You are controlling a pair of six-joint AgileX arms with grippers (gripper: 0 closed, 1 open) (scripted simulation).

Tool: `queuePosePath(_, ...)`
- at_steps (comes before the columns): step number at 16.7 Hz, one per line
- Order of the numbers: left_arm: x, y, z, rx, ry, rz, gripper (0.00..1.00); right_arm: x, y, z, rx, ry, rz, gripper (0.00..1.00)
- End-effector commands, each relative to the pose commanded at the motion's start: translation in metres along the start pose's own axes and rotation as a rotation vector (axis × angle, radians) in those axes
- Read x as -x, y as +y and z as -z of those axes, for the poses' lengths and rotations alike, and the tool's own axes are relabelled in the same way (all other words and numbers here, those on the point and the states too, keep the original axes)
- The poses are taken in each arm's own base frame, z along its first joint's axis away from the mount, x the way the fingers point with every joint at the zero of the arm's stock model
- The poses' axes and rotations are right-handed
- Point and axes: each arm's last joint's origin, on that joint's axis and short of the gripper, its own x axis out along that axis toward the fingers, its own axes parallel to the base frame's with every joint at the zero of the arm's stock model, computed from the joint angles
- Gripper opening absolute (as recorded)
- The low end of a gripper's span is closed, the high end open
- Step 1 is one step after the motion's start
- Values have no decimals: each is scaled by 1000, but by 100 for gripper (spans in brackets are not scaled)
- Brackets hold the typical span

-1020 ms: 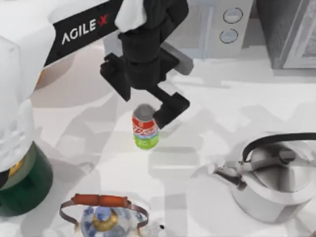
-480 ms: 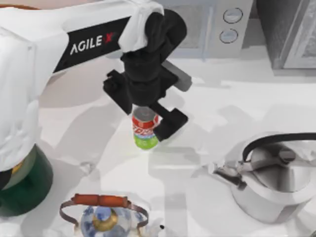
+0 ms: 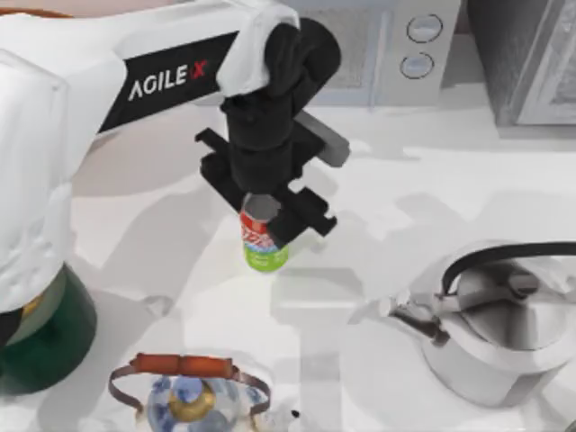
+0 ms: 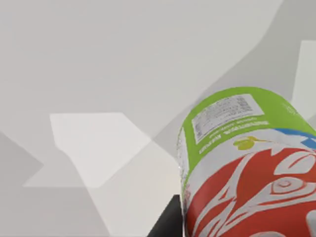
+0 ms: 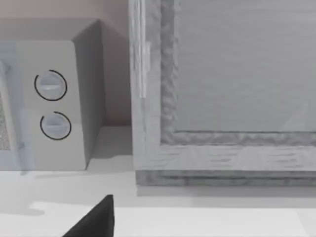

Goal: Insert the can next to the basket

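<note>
The left gripper point(image 3: 267, 213) clamps the small red-and-green drink can point(image 3: 264, 241) with its silver top, upright near the middle of the white table point(image 3: 387, 198); a grey microwave point(image 3: 409, 49) stands along the far edge; a steel kettle point(image 3: 504, 333) sits at the right; a dark green kettle point(image 3: 40, 337) and a blue-patterned teapot point(image 3: 189, 396) stand at the near left.

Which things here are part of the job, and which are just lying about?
Job:
- can, upright on the table
- left gripper, down around the can's top

Lying about:
- steel kettle
- patterned teapot
- green kettle
- microwave
- grey cabinet

No basket can be made out.
</note>
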Motion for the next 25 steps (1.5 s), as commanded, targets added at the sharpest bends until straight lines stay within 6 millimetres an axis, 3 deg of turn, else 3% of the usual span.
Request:
queuePosePath(4,0,0,0,0,0,0,2,0,0,0,0,0,0,100)
queuePosePath(15,5,5,3,4,-4,7,0,0,0,0,0,0,0,100)
queuePosePath(17,19,24,16,29,-19,25,0,0,0,0,0,0,0,100)
queuePosePath(20,42,72,51,112,-39,57,0,0,0,0,0,0,0,100)
queuePosePath(25,64,175,149,383,-61,52,0,0,0,0,0,0,0,100)
